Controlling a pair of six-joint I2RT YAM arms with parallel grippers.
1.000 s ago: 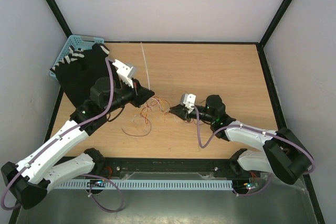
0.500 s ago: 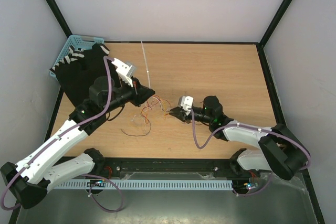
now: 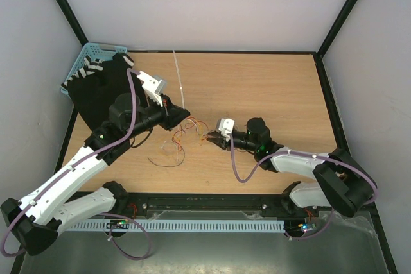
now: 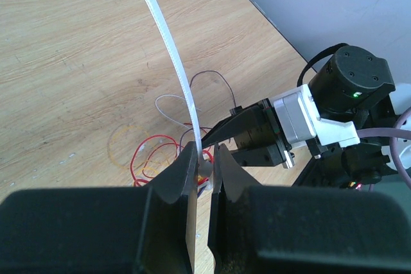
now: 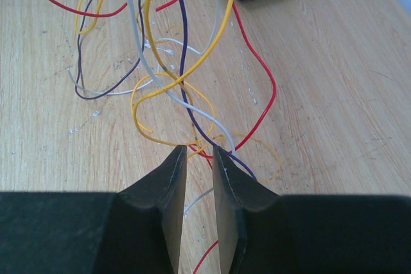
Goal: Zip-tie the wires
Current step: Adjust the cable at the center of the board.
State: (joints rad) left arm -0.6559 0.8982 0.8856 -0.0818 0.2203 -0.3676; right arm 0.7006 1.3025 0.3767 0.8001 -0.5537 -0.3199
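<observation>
Note nearest the right gripper (image 5: pixel 199 153), low over the table (image 5: pixel 334 62), parted to a narrow slit wider than the thin strands threading it and apparently clamping nothing, with the wires (image 5: pixel 183 75) hanging in a loose curly tangle above the wood just ahead of its tips. Look beyond the tangle to the left gripper (image 4: pixel 204 158), pinched tight on the near end of a white zip tie (image 4: pixel 170 43) stretching away toward the far edge. Beware of closing on only a strand or two and dragging the curls apart, leaving no gathered bundle to loop, and of twisting the tie in so slim a pinch.
</observation>
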